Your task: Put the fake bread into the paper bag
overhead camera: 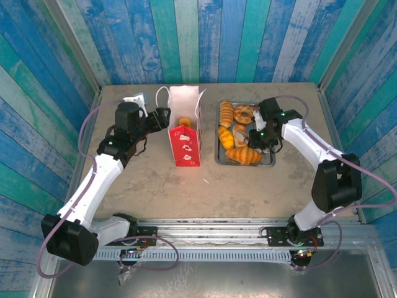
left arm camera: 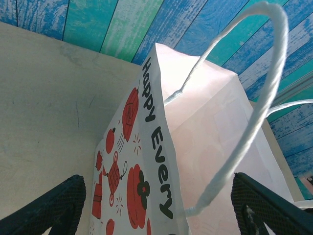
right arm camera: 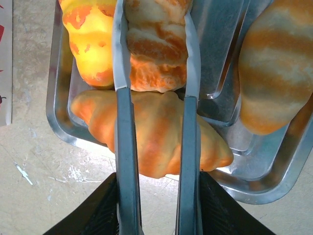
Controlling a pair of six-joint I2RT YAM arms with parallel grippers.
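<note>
In tray (right arm camera: 274, 181), fake bread (right arm camera: 156, 49) btwn tongs (right arm camera: 123, 147) in R gripper (right arm camera: 159, 208).

Grey tongs (right arm camera: 124, 147) astride braided roll (right arm camera: 154, 49), above croissant (right arm camera: 156, 132), in metal tray (right arm camera: 259, 171)

Bright, even light from overhead in the top view, and shadows on the surface (overhead camera: 155, 180) are soft and faint. The paper bag (overhead camera: 185, 146) glows washed-out at its open top. On the left wrist the bag's white inside is blown out and the cord handle (left arm camera: 266, 98) is almost pure white. The left tool (left arm camera: 156, 200) has dark, soft-focus fingers (left arm camera: 54, 208). Over on the right wrist, glare streaks the tray (right arm camera: 264, 181) and a glossy sheen sits on the fake bread (right arm camera: 156, 132). The yellow piece is oversaturated, the tongs (right arm camera: 124, 161) fairly sharp.
</note>
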